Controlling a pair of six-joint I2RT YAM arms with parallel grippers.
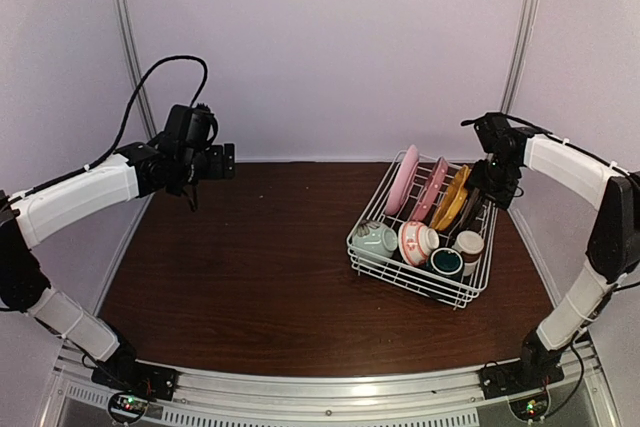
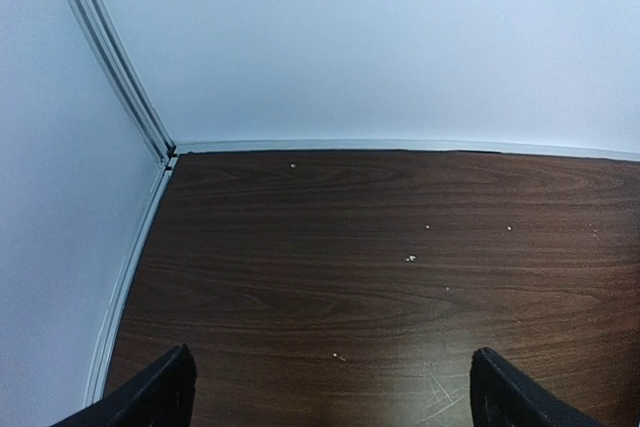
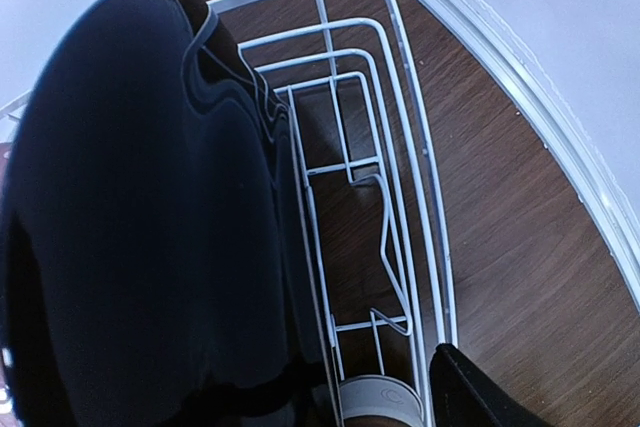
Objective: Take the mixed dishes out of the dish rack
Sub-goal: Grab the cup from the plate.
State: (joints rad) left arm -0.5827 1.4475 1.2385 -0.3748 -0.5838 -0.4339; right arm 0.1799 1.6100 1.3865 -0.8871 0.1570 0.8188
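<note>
Dish rack (image 1: 371, 201) w/ plates (image 1: 404, 179), bowls (image 1: 416, 243), 2 cups (image 1: 446, 263).

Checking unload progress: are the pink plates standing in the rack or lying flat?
Standing. Both pink plates sit on edge in the dish rack, side by side, next to the yellow plate.

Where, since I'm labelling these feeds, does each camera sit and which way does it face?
Top external: above and behind the arm bases, facing down over the table; left arm and right arm show.
Left wrist: on the left arm, facing bare table and the back left corner; left end effector, fingertips at the bottom edge.
Right wrist: on the right arm, looking down into the dish rack beside a dark plate; its own finger shows.
Shared: top and right wrist both see the rack.
</note>
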